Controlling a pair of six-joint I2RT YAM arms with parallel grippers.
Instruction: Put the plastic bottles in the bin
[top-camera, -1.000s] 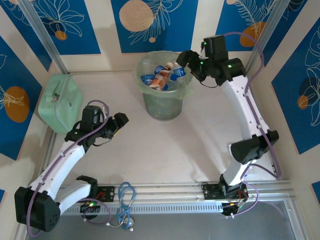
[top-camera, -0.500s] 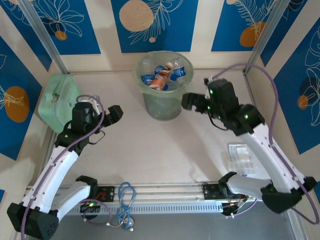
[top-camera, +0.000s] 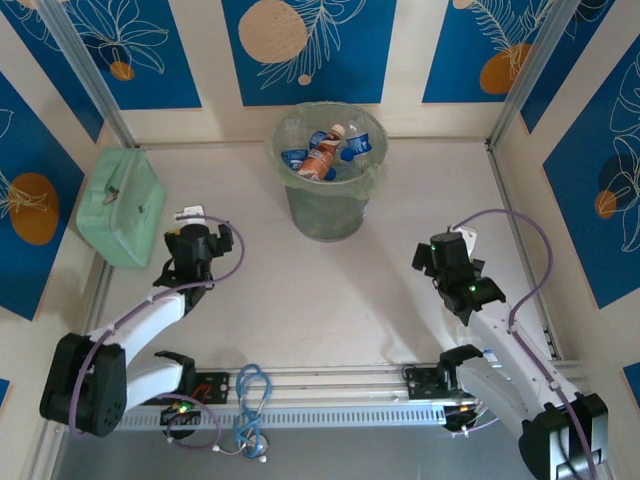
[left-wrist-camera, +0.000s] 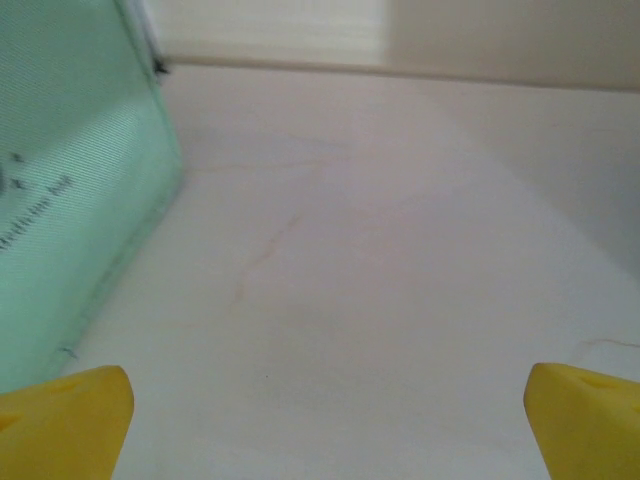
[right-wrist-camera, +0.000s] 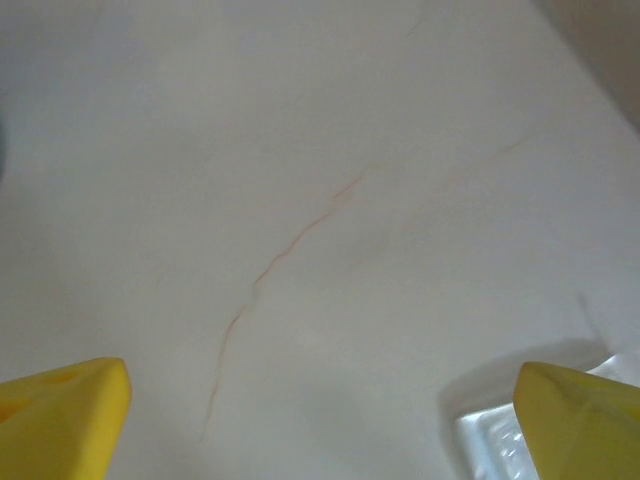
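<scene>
The bin (top-camera: 330, 205), a round pale green bucket with a clear liner, stands at the back middle of the table. Several plastic bottles (top-camera: 325, 152) lie inside it, blue-labelled clear ones and an orange-labelled one. My left gripper (top-camera: 190, 240) sits folded back at the middle left, well away from the bin. In the left wrist view the gripper (left-wrist-camera: 325, 425) is open, its yellow fingertips (left-wrist-camera: 70, 415) wide apart over bare table. My right gripper (top-camera: 447, 252) hangs above the table at the middle right. The right wrist view shows it (right-wrist-camera: 320, 420) open with nothing between its fingertips (right-wrist-camera: 65, 410).
A flat mint-green case (top-camera: 122, 205) lies at the left edge, close beside the left gripper (left-wrist-camera: 70, 200). A clear ridged plastic tray (right-wrist-camera: 500, 445) lies by the right gripper's finger. Blue cables (top-camera: 250, 395) hang over the front rail. Walls close the table on three sides.
The left gripper moved left, and the right arm pulled back toward its base, down from the bin's rim. Both grippers opened wider.
</scene>
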